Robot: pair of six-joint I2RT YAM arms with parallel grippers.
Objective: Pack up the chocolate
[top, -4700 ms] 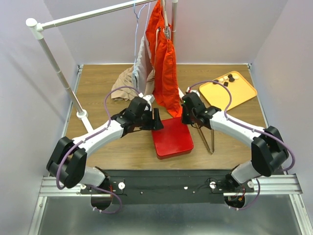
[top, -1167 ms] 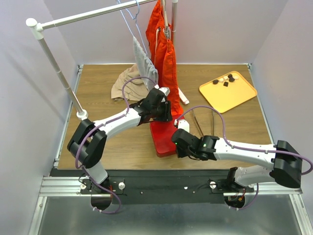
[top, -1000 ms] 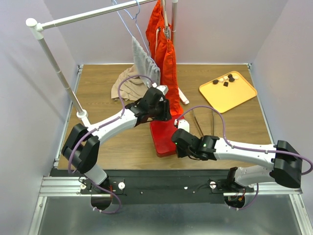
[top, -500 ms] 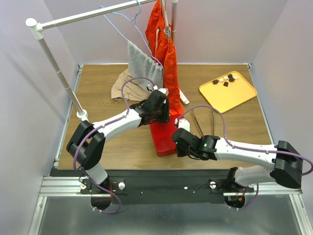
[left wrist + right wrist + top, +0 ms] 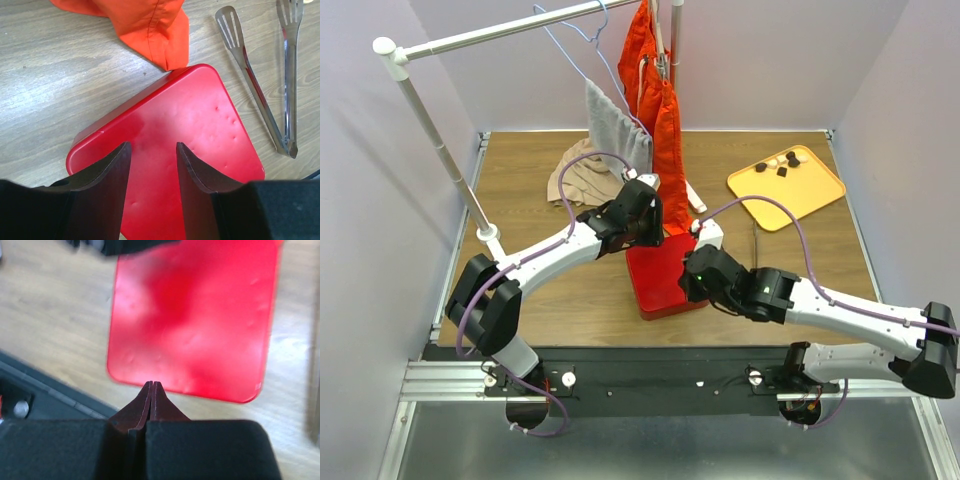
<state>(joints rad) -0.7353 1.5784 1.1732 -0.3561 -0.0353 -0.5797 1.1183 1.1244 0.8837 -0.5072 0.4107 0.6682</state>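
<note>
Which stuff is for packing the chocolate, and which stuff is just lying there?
For the job: chocolate, yellow tray under it, red box, probably the metal tongs.
Just lying about: orange clothing, grey cloth on a hanger, beige cloth, clothes rail.

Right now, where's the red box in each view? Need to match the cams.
Top external: red box, centre of the table, partly under the right arm.
Left wrist: fills the middle, seen between and beyond the open left gripper.
Right wrist: upper centre, beyond the shut right gripper.
Shared landmark: orange garment hem by the box's far corner, top external and left wrist only.
</note>
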